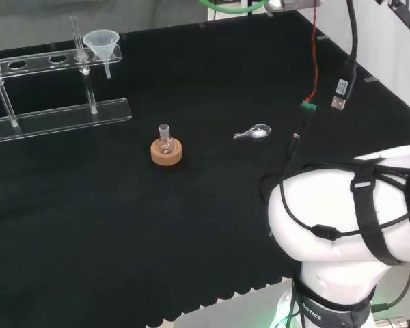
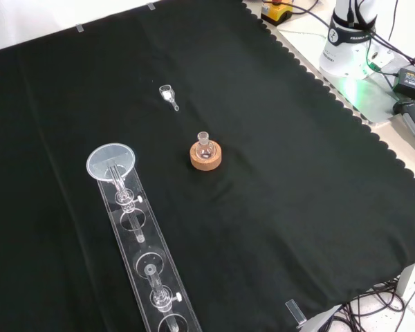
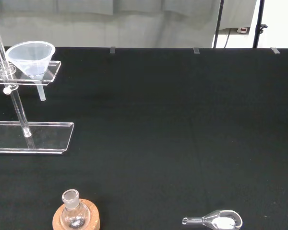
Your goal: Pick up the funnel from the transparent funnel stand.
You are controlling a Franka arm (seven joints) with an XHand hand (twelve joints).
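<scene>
Whether the fingers are spread or curled cannot be told from these views, and nothing suggests they have hold of anything. The nearest guide to where they are is the wrist view, which looks out across the table [image 2: 277, 207] from well back.

From that wrist camera the small round flask [image 3: 73, 218] on its cork ring [image 3: 77, 221] is closest, at about 7 o'clock, and the small clear scoop [image 3: 216, 221] with a little white powder in it lies at about 5 o'clock. The funnel [image 3: 30, 57] sits well beyond both, at about 10 o'clock, so by my judgement the reach has to go forward and across, passing over the flask.

The funnel is still seated in the end hole of the transparent funnel stand [image 3: 31, 136], cone mouth up and stem hanging straight down through the upper plate; its long axis is vertical. In the head view the funnel [image 1: 101, 42] is at about 11 o'clock, at the right-hand end of the stand [image 1: 61, 113], with the arm's white link [image 1: 348, 212] at about 4 o'clock, well apart from it. In the front view the funnel [image 2: 111, 162] is at 9 o'clock, on the far end of the stand [image 2: 149, 277].

The pick-up looks not yet begun. A lift will probably need to go straight up along the stem to clear the hole.
</scene>
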